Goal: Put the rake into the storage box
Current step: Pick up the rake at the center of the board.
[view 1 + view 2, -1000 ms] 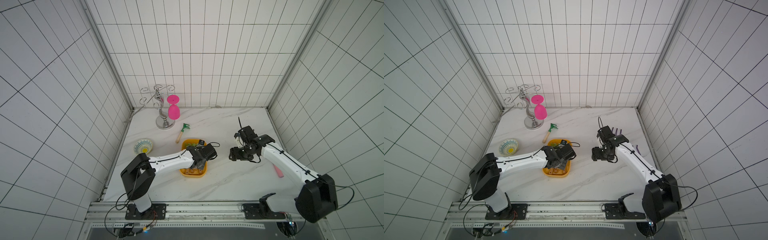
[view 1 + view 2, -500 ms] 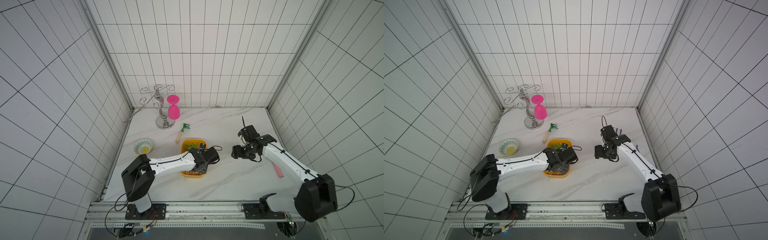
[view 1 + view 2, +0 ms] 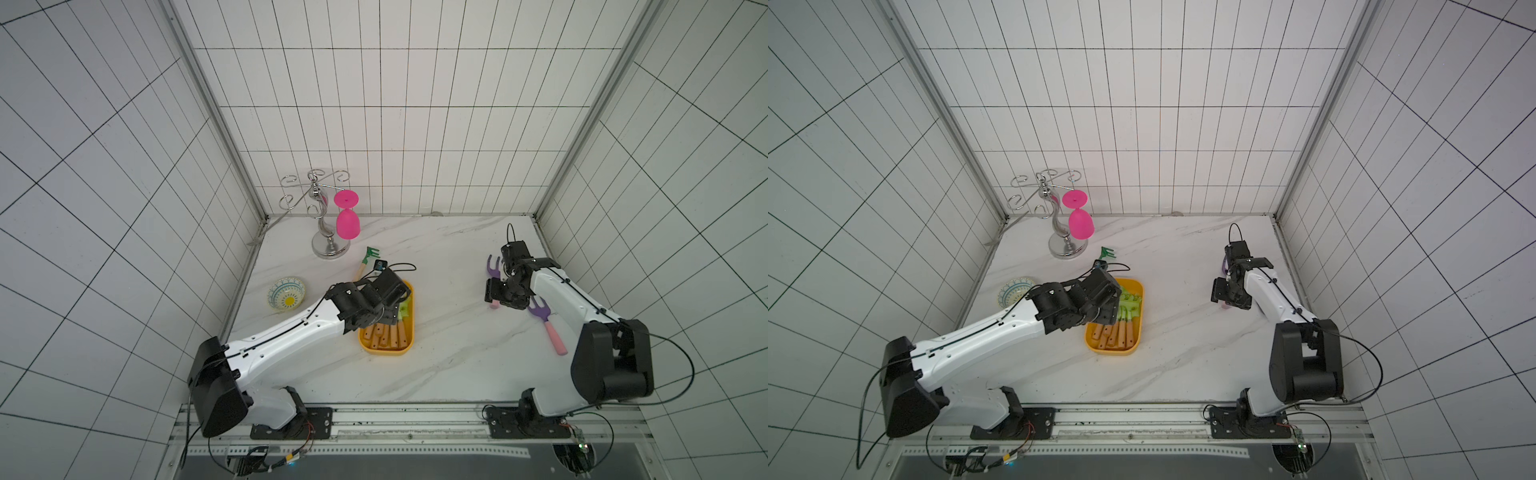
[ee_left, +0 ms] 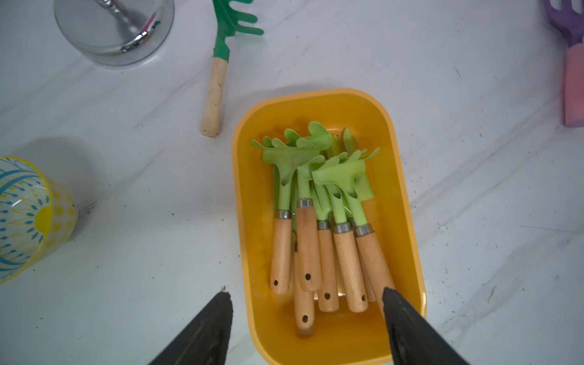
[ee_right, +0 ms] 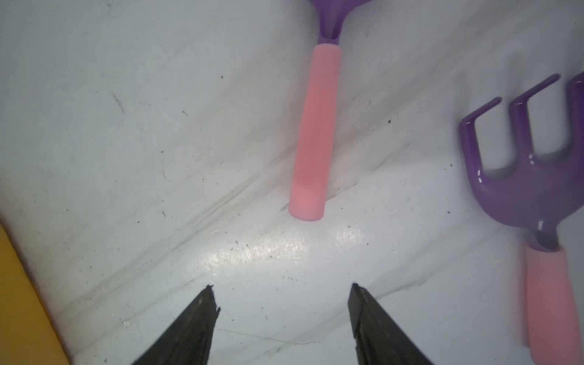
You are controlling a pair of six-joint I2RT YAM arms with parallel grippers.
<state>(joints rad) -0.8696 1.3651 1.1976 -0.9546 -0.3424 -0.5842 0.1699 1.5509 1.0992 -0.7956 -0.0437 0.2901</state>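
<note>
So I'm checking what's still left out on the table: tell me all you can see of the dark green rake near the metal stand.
The dark green rake is a small hand tool: a glossy, plastic-looking green head with short prongs and a pale, wood-like handle. It lies flat on the marble table, outside the storage box, head pointing to the back, past the metal stand without touching it. No gripper touches it; only the table does.

We see both top views evenly and brightly lit, sharp, with tiled walls splaying outward at the edges. Soft shadows fall beside the box [image 4: 407, 202] and bowl [image 4: 60, 202] in the left wrist view. The right wrist view is fairly sharp, with glare on the table [image 5: 268, 249] and clearly outlined rakes [image 5: 531, 177].
</note>
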